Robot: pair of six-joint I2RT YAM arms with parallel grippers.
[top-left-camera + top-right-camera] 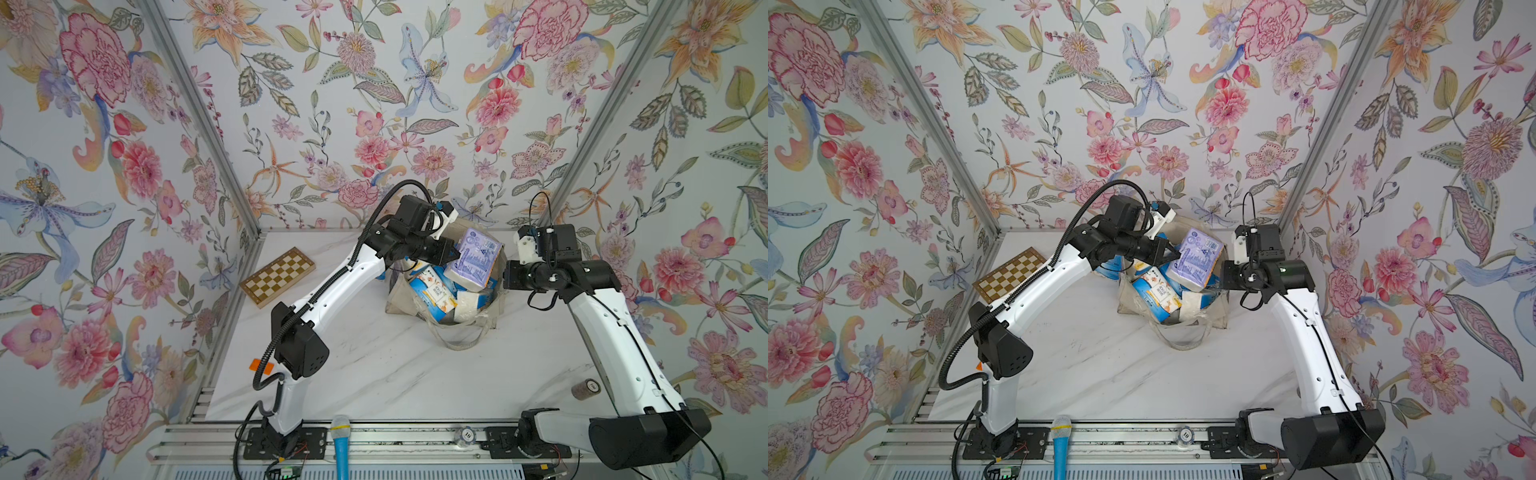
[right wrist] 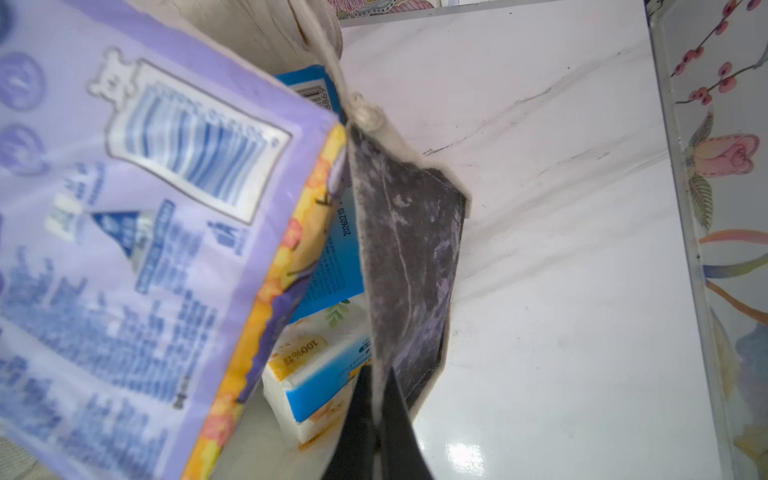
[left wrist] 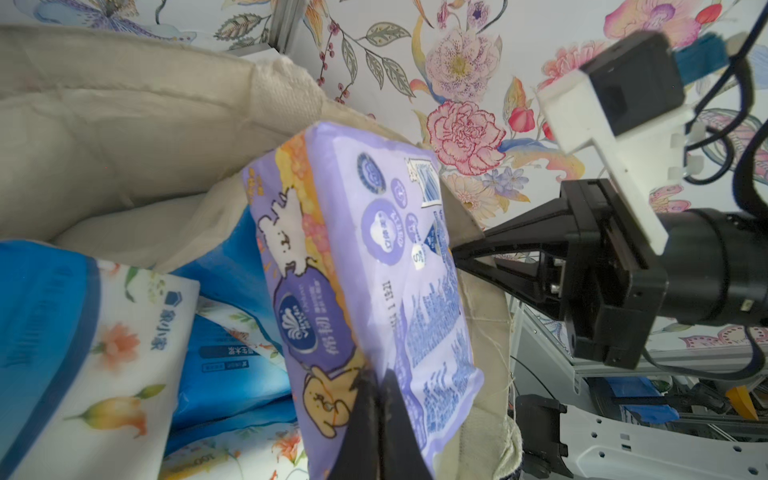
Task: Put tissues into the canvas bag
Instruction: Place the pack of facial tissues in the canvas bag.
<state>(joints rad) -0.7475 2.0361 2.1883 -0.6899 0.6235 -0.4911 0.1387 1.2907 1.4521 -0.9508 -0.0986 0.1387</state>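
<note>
The canvas bag (image 1: 398, 300) stands open at the back middle of the table, in both top views, with several blue-and-white tissues (image 1: 432, 293) piled inside. My left gripper (image 3: 376, 380) is shut on a corner of a lavender cartoon-printed tissue pack (image 3: 374, 270), which hangs tilted over the bag's mouth (image 1: 1196, 259). My right gripper (image 2: 376, 384) is shut on the bag's right wall, pinching the cloth at its dark grey print (image 2: 411, 257). In the right wrist view the lavender pack (image 2: 145, 228) fills the near side, above a blue-and-white pack (image 2: 316, 374) inside the bag.
A wooden chessboard (image 1: 277, 276) lies at the back left of the marble table. A blue microphone (image 1: 341, 444) and a poker chip (image 1: 467, 435) sit on the front rail. A small cylinder (image 1: 585, 388) lies by the right arm. The bag's handle loop (image 1: 459, 343) trails forward.
</note>
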